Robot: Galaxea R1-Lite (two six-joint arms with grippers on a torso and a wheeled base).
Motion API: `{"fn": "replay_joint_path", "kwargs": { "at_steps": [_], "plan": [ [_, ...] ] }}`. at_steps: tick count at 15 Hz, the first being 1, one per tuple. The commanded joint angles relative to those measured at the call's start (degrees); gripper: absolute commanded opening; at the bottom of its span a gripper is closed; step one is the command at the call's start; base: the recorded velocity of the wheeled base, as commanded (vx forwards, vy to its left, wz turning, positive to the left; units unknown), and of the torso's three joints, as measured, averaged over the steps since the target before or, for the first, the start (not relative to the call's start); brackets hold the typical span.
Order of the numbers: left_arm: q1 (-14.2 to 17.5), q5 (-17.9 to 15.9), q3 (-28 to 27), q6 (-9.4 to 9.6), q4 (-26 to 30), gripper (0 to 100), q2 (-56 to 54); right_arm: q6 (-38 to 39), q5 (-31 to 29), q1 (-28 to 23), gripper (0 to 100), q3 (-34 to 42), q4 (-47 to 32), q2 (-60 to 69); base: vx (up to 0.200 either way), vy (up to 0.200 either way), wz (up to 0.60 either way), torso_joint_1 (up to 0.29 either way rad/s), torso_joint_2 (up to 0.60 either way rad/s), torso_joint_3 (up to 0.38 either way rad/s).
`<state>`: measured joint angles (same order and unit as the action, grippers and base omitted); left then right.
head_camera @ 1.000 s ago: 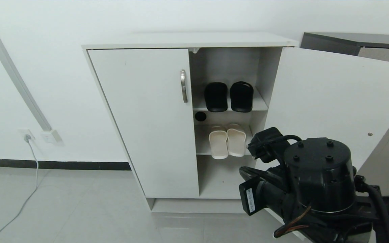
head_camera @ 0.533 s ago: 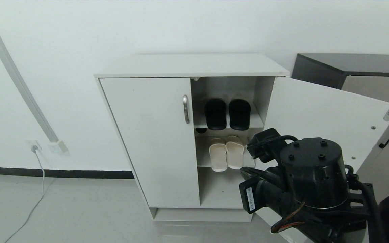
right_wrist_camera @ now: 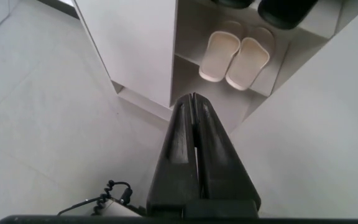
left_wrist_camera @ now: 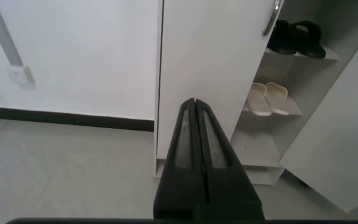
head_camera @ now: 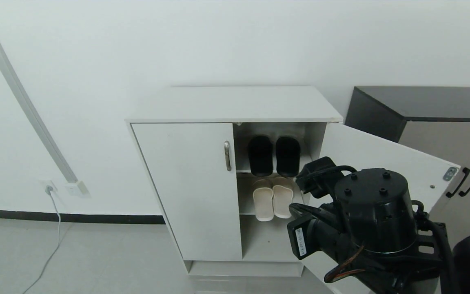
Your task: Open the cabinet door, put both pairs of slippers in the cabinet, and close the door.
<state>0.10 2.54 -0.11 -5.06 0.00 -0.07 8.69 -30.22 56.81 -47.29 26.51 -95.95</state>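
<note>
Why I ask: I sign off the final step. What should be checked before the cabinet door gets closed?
1. Black slippers on the upper shelf: ok.
2. White slippers on the middle shelf: ok.
3. White slippers fully behind the shelf edge: cannot tell.
4. Left door shut: ok.
5. Right door shut: not ok, it stands open.
6. Left gripper and right gripper, fingers shut, empty: ok.

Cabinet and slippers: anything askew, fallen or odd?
Nothing stands out. The black slippers sit paired on the upper shelf, the white slippers on the shelf below; the right door hangs open.
</note>
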Motion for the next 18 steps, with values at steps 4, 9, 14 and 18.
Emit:
{"fn": "replay_joint_path", "kwargs": {
  "at_steps": [4, 9, 14, 18],
  "plan": [
    [-0.01, 0.01, 0.02, -0.13, 0.00, 0, 0.07, 0.01, -0.01, 0.06, 0, 0.00, 0.03, -0.02, 0.000, 0.000, 0.00, 0.193, -0.50, -0.315],
    [-0.01, 0.01, 0.02, -0.13, 0.00, 0, 0.07, 0.01, -0.01, 0.06, 0, 0.00, 0.03, -0.02, 0.000, 0.000, 0.00, 0.214, -0.52, -0.311],
    [-0.01, 0.01, 0.02, -0.13, 0.00, 0, 0.07, 0.01, -0.01, 0.06, 0, 0.00, 0.03, 0.06, 0.000, 0.000, 0.00, 0.253, -0.57, -0.326],
    [-0.01, 0.01, 0.02, -0.13, 0.00, 0, 0.07, 0.01, -0.01, -0.12, 0, 0.09, 0.03, 0.24, 0.000, 0.000, 0.00, 0.245, -0.54, -0.303]
  ]
}}
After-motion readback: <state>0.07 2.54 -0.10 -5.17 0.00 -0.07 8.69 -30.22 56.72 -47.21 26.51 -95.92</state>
